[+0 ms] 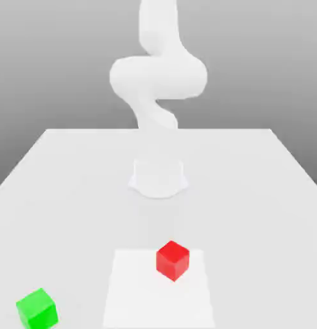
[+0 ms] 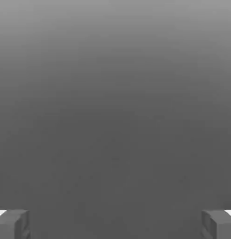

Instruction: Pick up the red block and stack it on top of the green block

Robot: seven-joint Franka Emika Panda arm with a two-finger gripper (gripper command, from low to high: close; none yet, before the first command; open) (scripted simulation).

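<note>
In the exterior view, my arm [image 1: 158,77] rises from its base [image 1: 158,180], which stands on the white table [image 1: 251,218], about midway between the two side edges and nearer the far edge than the blocks are. My upper links bend above the base, then run up out of the picture's top.

The red block [image 1: 172,261] rests on the paler square [image 1: 142,295] that lies on the table. It sits close to that square's far edge, nearer the far corner on the exterior view's right than the one on the left. It is turned so that one upright edge faces the camera, and its top is bare.

The green block [image 1: 38,310] rests on the table off the pale square, toward the table's side edge at the exterior view's left. It is well apart from the red block and nearer the camera. It too is turned at an angle, and the picture's lower border cuts across it.

In the hand view, I see the two fingers of my pincer [image 2: 115,224] standing far apart. They are spread as wide as they go, with nothing between them, so I hold neither block. Beyond them is a plain grey background [image 2: 115,116], paler in one part and darker in another.
</note>
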